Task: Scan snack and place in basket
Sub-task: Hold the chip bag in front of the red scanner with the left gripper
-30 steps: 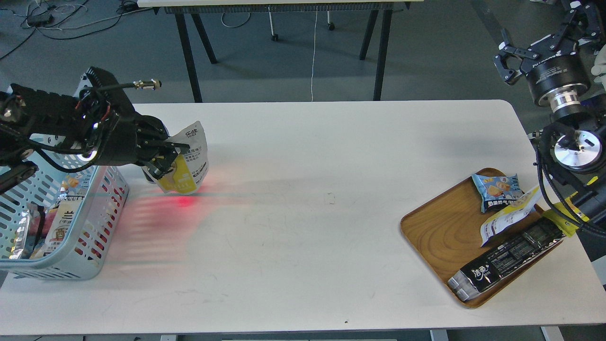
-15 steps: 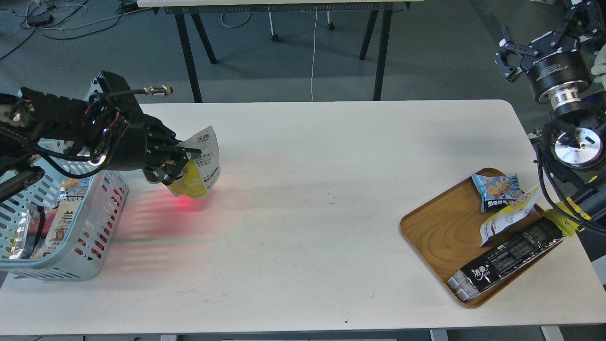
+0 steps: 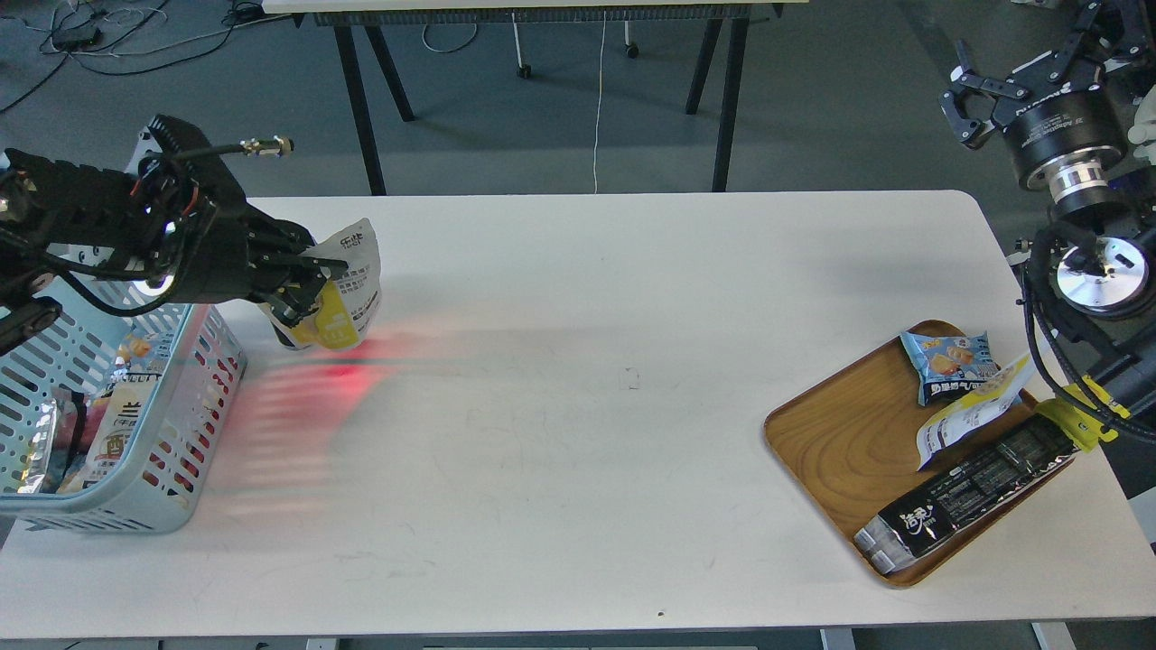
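Head view: my left gripper [image 3: 312, 291] is clamped on the snack [image 3: 348, 289], held off the table [image 3: 578, 406] just right of the basket [image 3: 194, 469]. Red scanner light falls on the tabletop beneath the pouch, so I judge scanning is underway; the drop into the basket is left. Left arm reaches in low from the left, wrist tilted downward. Right gripper [image 3: 980, 95] is parked high at far right, fingers spread, holding nothing

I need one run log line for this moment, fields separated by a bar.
left gripper: shut on snack | snack: in air beside basket, not inside | right gripper: open, raised, empty
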You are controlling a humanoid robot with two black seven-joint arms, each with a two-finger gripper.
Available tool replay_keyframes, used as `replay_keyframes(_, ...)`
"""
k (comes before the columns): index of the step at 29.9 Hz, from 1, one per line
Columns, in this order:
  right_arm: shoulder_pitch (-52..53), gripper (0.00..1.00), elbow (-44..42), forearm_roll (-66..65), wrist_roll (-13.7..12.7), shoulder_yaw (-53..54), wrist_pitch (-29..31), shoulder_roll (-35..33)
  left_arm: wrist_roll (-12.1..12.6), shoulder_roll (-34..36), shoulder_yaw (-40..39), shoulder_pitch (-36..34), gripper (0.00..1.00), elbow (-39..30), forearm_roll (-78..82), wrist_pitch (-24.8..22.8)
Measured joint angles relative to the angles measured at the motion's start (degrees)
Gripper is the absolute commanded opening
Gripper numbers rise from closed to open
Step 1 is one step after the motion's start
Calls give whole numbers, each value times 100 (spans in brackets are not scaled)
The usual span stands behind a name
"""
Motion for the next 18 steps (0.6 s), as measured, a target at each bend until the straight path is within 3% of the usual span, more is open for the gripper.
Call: replay_keyframes(18,-7,99,-1,0,0,7,1,-26,27,-24,47,30,0,-204,0,-1)
